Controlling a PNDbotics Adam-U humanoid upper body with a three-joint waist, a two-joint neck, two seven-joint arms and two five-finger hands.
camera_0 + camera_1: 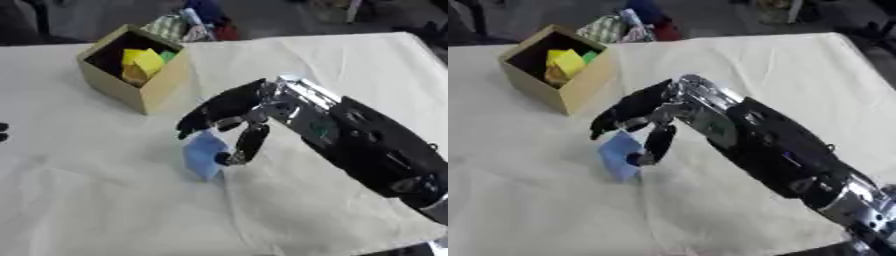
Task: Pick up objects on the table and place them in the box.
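Block (pixel 204 154), a light blue one, is on or close to the white cloth (pixel 105 200) in front of the box (pixel 136 87), well apart from it and nearer to me. It is tilted, one corner up. My right hand (pixel 229 112) reaches in from the lower right and is curled over the block: the fingers (pixel 201 114) arch above its top edge on the side toward the box, and my thumb (pixel 248 145) comes down against its right face. The block's lower end is at or close to the cloth; I cannot tell whether I am pinching it between thumb and fingers yet, or whether it is lifted clear.

The box is a tan cardboard cube, open at the top, standing near the far left corner of the table. Inside it lie a yellow piece (pixel 143 62) and, to its right, something green (pixel 167 55).

At the left edge, level with the block and well to the left of the box's near corner, a few dark fingertips (pixel 3 131) show. I take them for my left hand, but cannot tell how its fingers are set.
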